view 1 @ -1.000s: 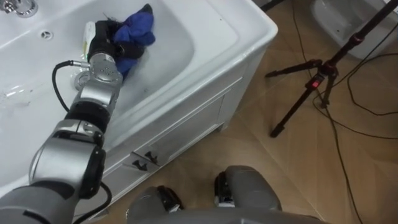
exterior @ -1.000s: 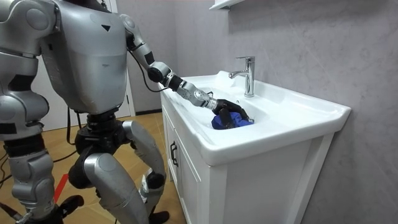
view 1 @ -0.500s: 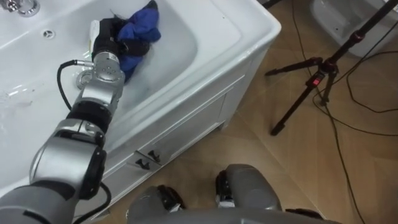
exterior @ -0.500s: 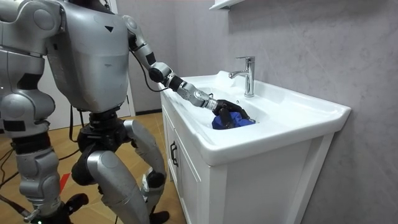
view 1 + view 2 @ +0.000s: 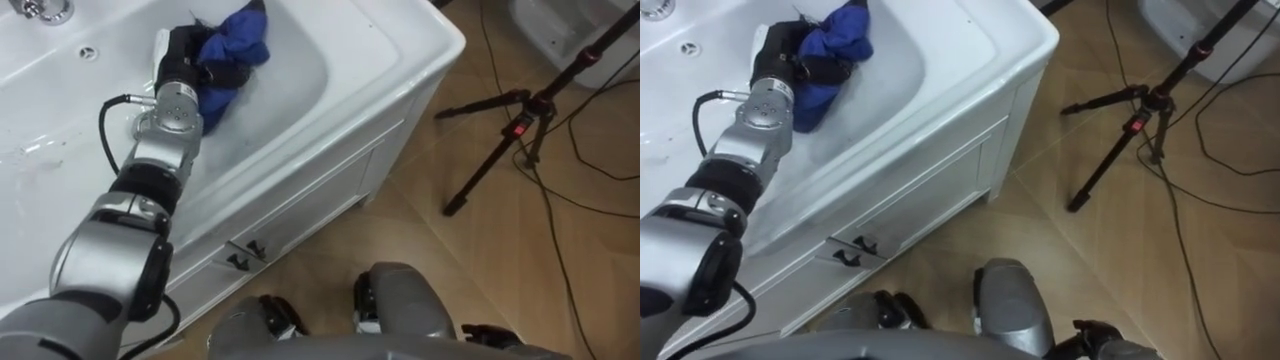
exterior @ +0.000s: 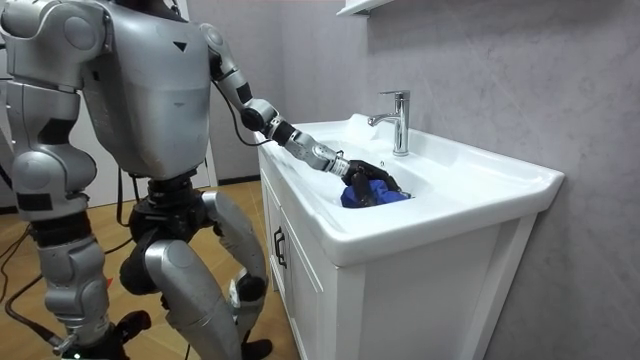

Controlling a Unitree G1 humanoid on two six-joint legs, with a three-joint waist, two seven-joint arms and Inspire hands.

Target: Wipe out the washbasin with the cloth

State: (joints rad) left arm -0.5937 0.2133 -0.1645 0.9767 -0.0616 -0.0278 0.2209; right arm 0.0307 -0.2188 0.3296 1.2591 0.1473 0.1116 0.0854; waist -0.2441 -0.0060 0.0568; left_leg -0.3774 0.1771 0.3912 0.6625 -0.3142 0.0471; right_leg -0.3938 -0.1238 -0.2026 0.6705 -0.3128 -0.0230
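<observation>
Left hand [image 5: 183, 58] curled round crumpled blue cloth [image 5: 240, 28], inside white ceramic basin [image 5: 400, 60], 11 o'clock in left eye view.

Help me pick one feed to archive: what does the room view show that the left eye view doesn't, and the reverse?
Room view's own: the whole upright chrome tap and the grey wall behind it. Left eye view's own: a black tripod standing on the wooden floor. Shared: the left hand gripping a blue cloth inside the white basin.
</observation>
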